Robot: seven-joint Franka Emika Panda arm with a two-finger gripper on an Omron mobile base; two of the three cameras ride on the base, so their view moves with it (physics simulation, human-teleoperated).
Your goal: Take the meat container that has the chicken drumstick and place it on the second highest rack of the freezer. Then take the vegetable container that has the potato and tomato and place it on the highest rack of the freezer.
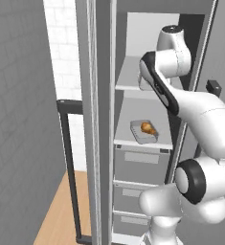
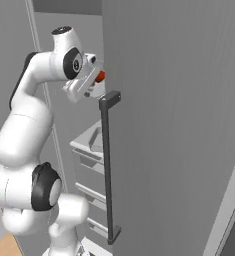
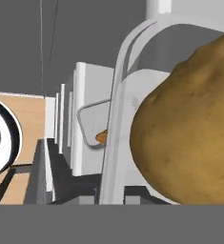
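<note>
one chicken drumstick [image 1: 148, 128], one potato [image 3: 189, 124], one tomato [image 2: 100, 76], two open shelves, three grey drawers

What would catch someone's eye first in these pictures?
The white robot arm reaching into the open freezer by its upper shelf. A huge tan potato looms in the hand view. A tray with a chicken drumstick sits on the lower shelf, above the grey drawers.

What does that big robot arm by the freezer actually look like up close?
The arm is built from smooth, glossy white rounded segments, thick like bent tubes. Dark, near-black rings and bands mark its joints, and one round dark cap with a small grey centre sits near the wrist. No loose cables or writing show.
</note>
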